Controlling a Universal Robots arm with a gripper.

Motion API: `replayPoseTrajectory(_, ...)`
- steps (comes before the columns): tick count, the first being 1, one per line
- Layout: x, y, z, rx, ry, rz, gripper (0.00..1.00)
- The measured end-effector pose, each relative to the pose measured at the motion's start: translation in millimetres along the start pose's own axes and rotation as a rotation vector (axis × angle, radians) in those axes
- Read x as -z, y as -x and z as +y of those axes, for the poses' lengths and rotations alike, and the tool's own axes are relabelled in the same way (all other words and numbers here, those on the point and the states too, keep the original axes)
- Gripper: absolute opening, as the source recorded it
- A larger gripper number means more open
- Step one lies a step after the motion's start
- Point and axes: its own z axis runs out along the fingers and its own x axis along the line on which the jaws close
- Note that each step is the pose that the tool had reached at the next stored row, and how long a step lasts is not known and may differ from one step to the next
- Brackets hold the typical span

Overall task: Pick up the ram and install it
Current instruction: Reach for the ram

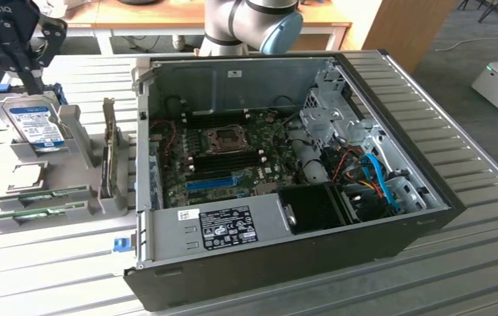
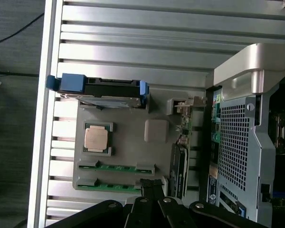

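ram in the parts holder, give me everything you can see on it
Two thin green boards with small chips, on edge in parallel slots of the gray holder, beside the open case. The first ram stick lies next to the CPU; the second ram stick runs along the holder's rim. Gray tabs cover their ends. Only the holder touches them; the shut gripper hangs above.

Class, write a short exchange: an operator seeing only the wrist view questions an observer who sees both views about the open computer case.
Operator: I see two ram sticks in the holder. How high is the gripper over it?
Observer: Well above it, at the exterior view's left of the case.
Operator: What lies inside the case?
Observer: A motherboard lies flat, its CPU socket between dark long slots.
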Motion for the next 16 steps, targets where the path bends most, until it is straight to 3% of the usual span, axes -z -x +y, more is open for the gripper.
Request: replayPoseTrajectory(16,-1.6,-29.3,1.3,0.0,0.0,-0.0001,0.1)
